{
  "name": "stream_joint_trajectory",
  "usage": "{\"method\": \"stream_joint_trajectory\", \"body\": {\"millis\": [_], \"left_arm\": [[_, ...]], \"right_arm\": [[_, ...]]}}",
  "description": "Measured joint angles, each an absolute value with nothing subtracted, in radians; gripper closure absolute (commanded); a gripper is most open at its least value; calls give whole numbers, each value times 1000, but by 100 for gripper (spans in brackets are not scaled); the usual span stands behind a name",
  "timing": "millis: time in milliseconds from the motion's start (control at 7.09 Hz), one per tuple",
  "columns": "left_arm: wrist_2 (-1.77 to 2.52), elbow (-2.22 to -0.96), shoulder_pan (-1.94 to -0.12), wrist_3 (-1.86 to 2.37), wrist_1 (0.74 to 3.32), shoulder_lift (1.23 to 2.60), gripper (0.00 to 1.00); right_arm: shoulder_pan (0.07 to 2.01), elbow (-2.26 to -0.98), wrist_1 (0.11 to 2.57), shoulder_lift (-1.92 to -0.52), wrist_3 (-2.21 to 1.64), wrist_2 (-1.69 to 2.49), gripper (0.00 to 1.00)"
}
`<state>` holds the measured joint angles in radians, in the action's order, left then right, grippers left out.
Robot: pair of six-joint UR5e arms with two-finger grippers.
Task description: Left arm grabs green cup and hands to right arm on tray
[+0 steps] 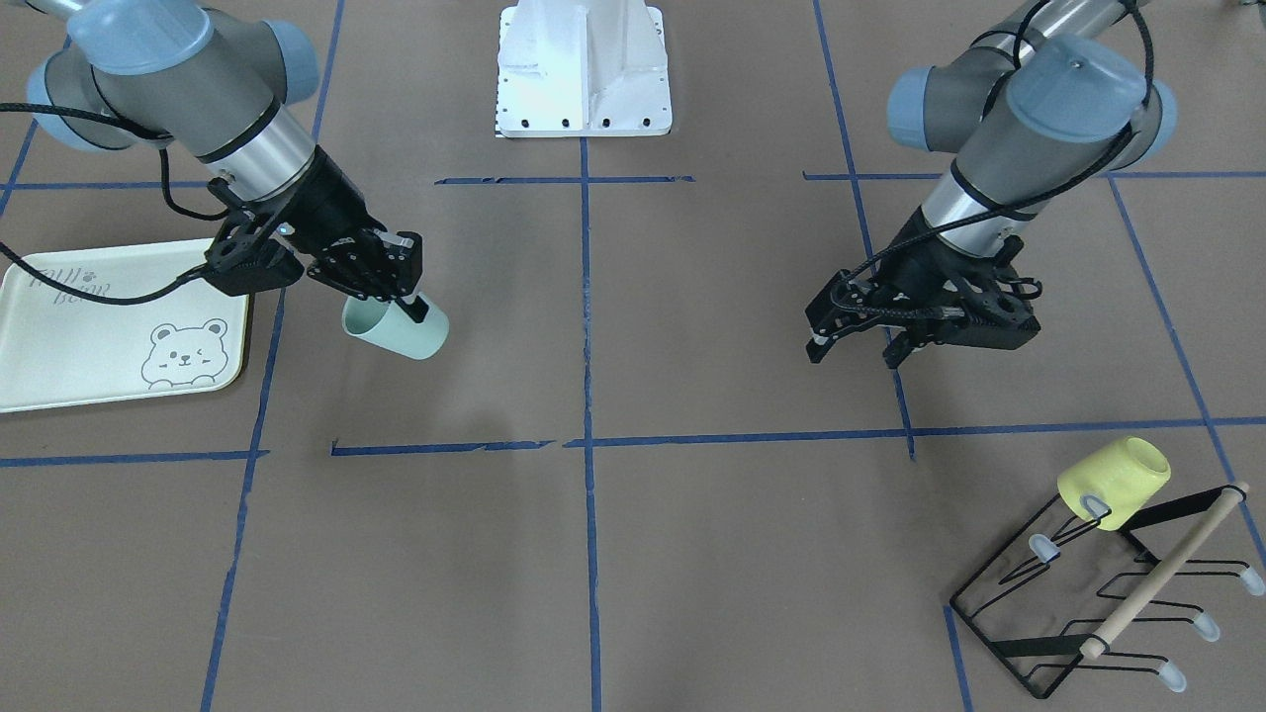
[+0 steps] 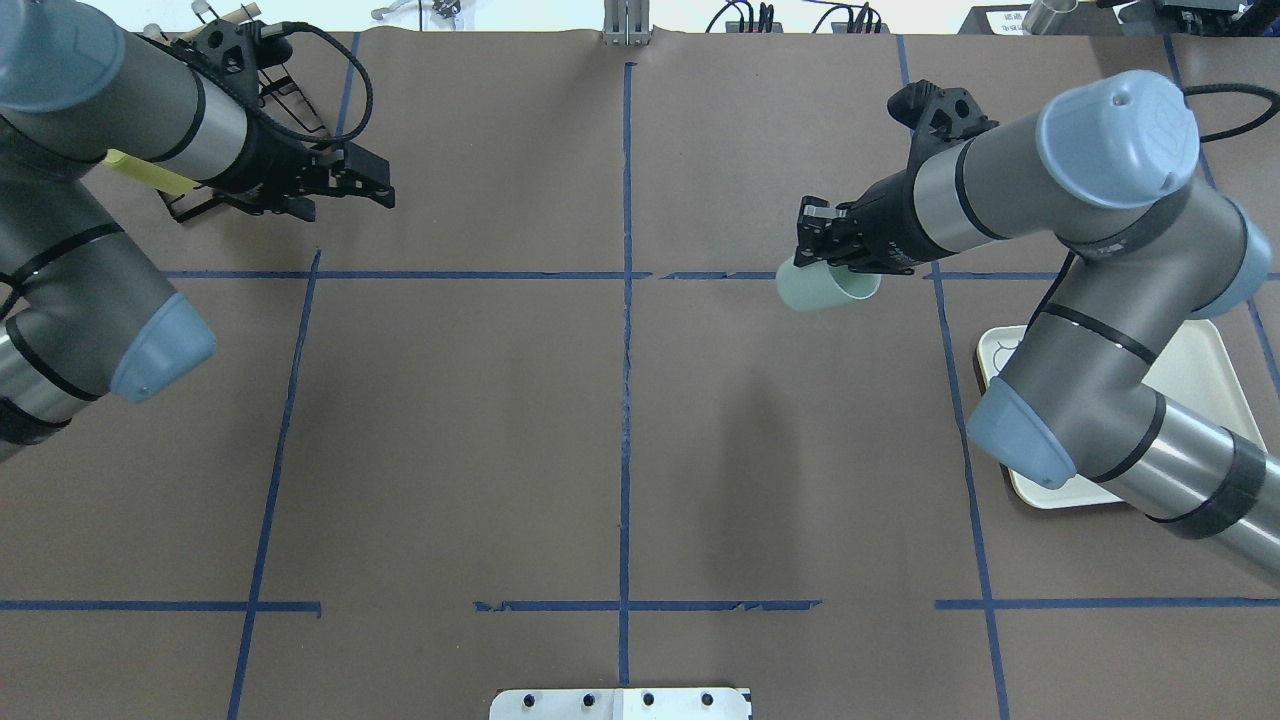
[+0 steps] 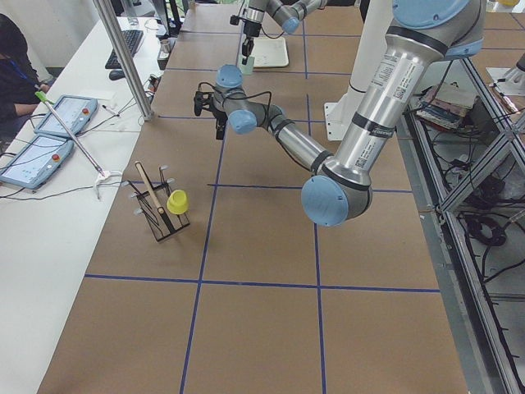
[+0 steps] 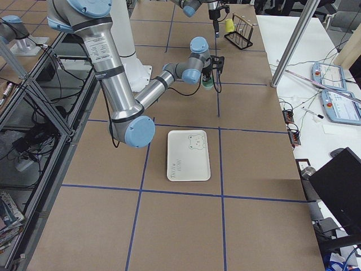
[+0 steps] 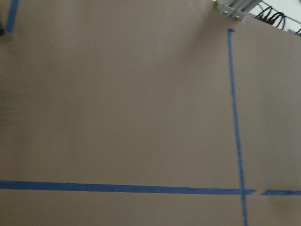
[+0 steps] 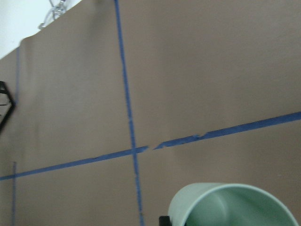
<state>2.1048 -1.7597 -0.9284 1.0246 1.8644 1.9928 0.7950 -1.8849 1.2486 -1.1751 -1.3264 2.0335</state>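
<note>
One green cup (image 1: 401, 333): tilted, held by right end effector (image 1: 401, 297).
Left end effector (image 1: 856, 353): wide, empty.
Risk: tilted cup could slip, missing tray (image 1: 69, 391).

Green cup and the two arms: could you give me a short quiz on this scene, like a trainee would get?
1. Which gripper holds the green cup? A. left B. right C. neither
2. True or false: the green cup stands on the tray.
3. Fill in: the yellow cup sits on the black wire ____.
Key: 1. B: the right gripper is clamped on its rim; the left gripper is open and empty. 2. False: it is held tilted, beside the tray. 3. rack.
</note>
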Motion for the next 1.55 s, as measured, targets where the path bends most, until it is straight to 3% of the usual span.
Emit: {"method": "stream_joint_trajectory", "body": {"millis": [423,705,1128,1551], "left_arm": [[2105,-1916,-1067,488,1374,1910,0],[2171,-1926,-1240,187,1358,1757,0],[2295,-1844,-1479,-86,1385,1581,0],[2304,-1842,-1595,-174,1399,1403,0]], "right_arm": [[888,-2029,1607,-1291,-867,2044,100],[988,-2047,1606,-1422,-651,2080,100],[1102,-2036,1418,-1644,-511,2167,100],[1114,-2020,1350,-1726,-541,2169,96]]}}
